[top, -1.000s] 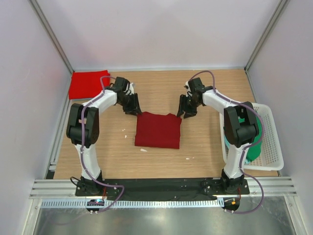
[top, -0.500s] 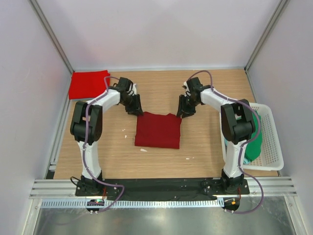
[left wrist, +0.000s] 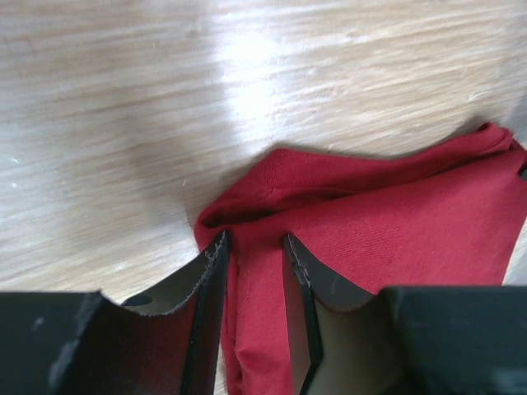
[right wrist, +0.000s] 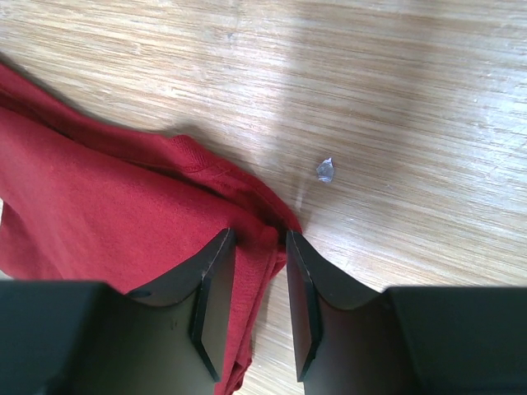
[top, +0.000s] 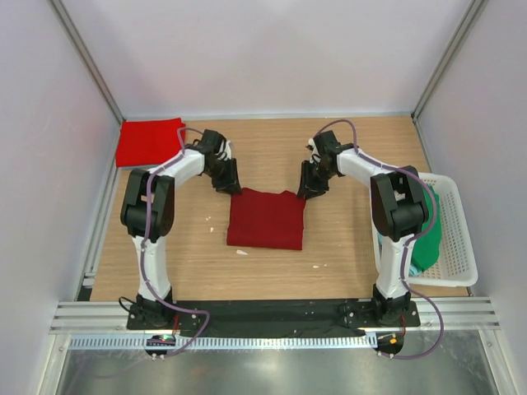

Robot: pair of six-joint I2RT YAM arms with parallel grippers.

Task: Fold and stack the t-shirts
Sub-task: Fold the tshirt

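A dark maroon t-shirt point(top: 265, 219) lies folded into a rectangle on the middle of the wooden table. My left gripper point(top: 229, 183) is at its far left corner and my right gripper point(top: 309, 188) is at its far right corner. In the left wrist view the left gripper point(left wrist: 254, 247) has its jaws close together with a bunched ridge of the maroon cloth point(left wrist: 395, 222) between them. In the right wrist view the right gripper point(right wrist: 260, 239) is closing around the corner of the maroon cloth point(right wrist: 90, 197). A brighter red t-shirt point(top: 148, 141) lies folded at the far left corner.
A white basket point(top: 457, 239) at the right edge holds a green shirt point(top: 428, 239), with teal cloth point(top: 381, 243) at its near side. Small pale scraps lie on the wood point(top: 241, 252) point(right wrist: 326, 169). Grey walls enclose the table.
Both grippers have moved slightly inward onto the far corners of the maroon shirt. The shirt itself has not shifted.
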